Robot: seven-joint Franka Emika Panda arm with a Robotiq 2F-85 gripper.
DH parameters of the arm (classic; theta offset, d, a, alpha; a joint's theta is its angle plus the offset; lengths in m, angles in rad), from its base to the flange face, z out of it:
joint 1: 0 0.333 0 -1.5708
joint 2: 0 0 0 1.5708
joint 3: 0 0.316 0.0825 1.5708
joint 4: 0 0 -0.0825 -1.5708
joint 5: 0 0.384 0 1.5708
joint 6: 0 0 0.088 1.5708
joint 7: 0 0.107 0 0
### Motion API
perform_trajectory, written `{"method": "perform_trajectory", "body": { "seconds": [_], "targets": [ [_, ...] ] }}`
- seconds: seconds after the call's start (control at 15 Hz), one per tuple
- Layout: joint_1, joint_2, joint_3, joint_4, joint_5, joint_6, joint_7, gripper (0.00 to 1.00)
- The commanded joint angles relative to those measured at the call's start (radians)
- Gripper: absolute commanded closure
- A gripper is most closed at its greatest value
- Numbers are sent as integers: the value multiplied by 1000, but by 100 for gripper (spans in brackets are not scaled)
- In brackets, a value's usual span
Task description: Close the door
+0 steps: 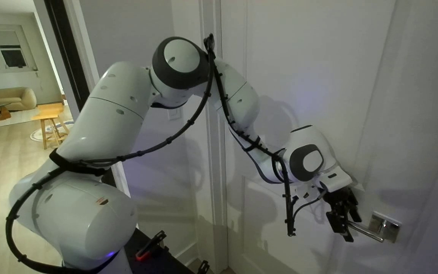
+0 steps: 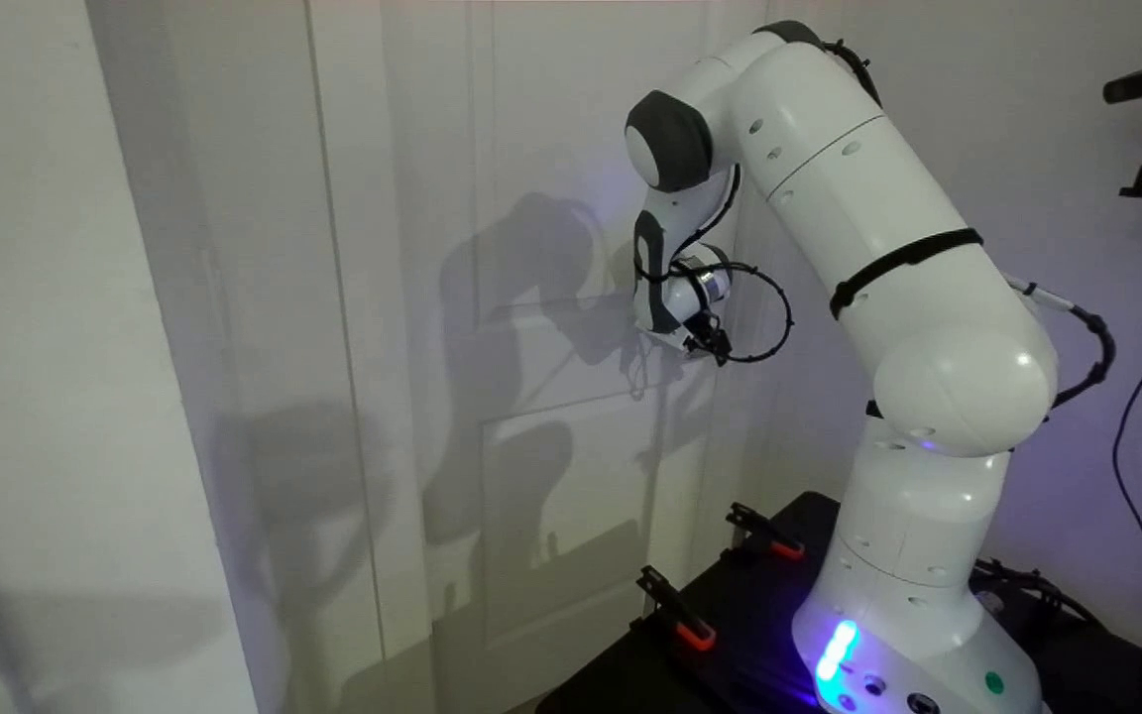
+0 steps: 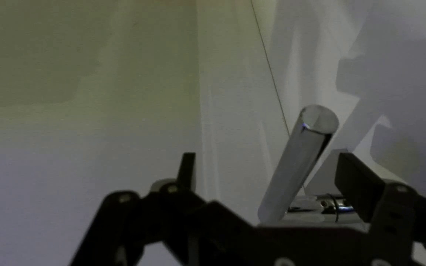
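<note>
There's the tall white panelled door (image 1: 310, 76), raised rectangular mouldings and all, seen in both exterior views, and the white-and-grey jointed robot arm (image 1: 116, 114) arches across in front of it, wrist angled down toward the hardware. Look in from the wrist view: the jaws of the black two-fingered gripper (image 3: 268, 167) stand spread well apart, released, and there, in the gap, runs the door's round-barred silver metal lever handle (image 3: 296, 166), slanting, its blunt end showing higher in the view than the fingertips. It appears closer to the finger (image 3: 359, 184) on that view's right; whether it brushes either one, I can't tell. Over in an exterior view, the lever's free end reaches the gripper's dark outline, while its other end joins the shiny rectangular silver plate (image 1: 391, 229) on the door's face, just beside the jaws. A narrow plain white frame strip (image 1: 214, 152) borders the door's left edge there.
</note>
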Motion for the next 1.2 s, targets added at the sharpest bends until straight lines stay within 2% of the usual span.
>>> {"method": "perform_trajectory", "body": {
  "seconds": [0.0, 0.13, 0.33, 0.67, 0.87, 0.93, 1.0, 1.13],
  "targets": [
    [38, -197, -22, -106, -5, -57, -178, 1],
    [47, -187, -37, -114, -51, -25, -126, 0],
    [90, -150, -83, -117, -57, 29, -77, 0],
    [96, -136, -93, -131, -52, 123, -52, 0],
    [131, -109, -126, -129, -51, 125, -7, 0],
    [161, -110, -161, -142, -49, 162, -15, 0],
    [77, 2, -88, -50, 9, 87, -23, 0],
    [138, -43, -153, -96, 8, 140, -34, 0]
  ]
}}
